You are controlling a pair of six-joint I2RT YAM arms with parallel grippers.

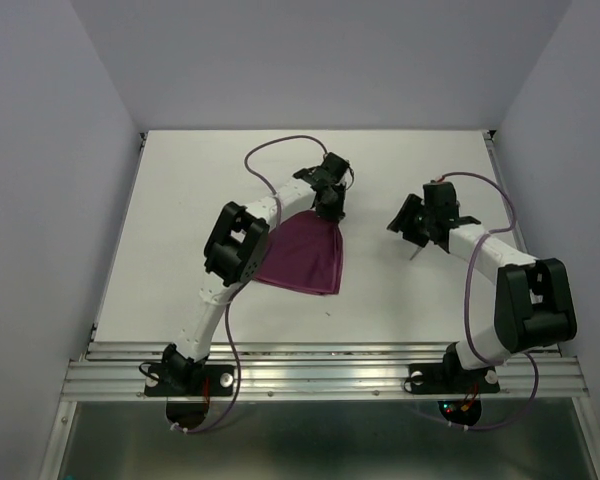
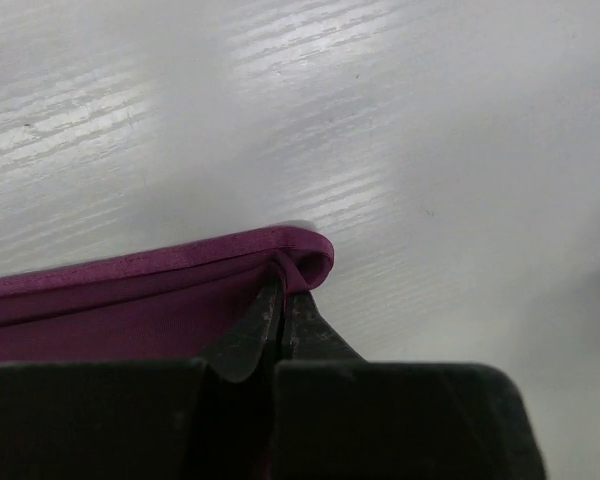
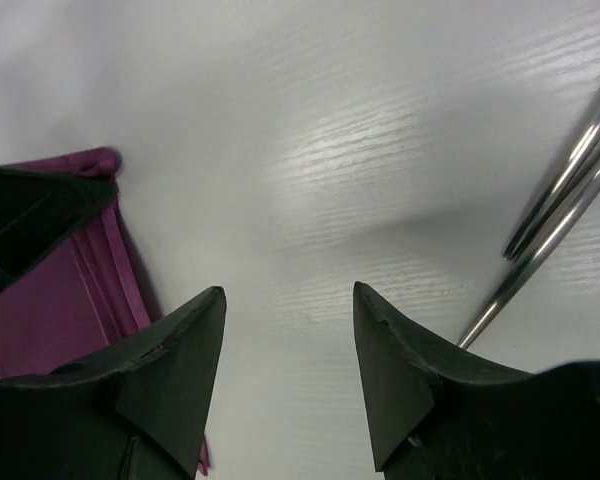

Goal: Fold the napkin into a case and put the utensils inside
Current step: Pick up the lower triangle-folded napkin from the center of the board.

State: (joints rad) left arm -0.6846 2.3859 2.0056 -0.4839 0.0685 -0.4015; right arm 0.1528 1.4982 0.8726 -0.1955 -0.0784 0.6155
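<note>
Both silver utensils (image 3: 555, 225) lie on the counter (image 1: 400, 310), just beside the right pincer (image 3: 288, 300), which hangs spread and empty. The left pincer (image 2: 278, 305) is pressed together on the folded far corner of the napkin (image 1: 305, 262), which lies mid-counter. Carry that corner low and straight so the edges line up; a slack pull would likely skew the fold.

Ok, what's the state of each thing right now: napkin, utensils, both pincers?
Napkin: folded over in a wide fan shape on the table, far corner pinched.
Utensils: lying side by side on the table, outside the napkin.
Left pincer: shut on the napkin.
Right pincer: open, holding nothing.
</note>
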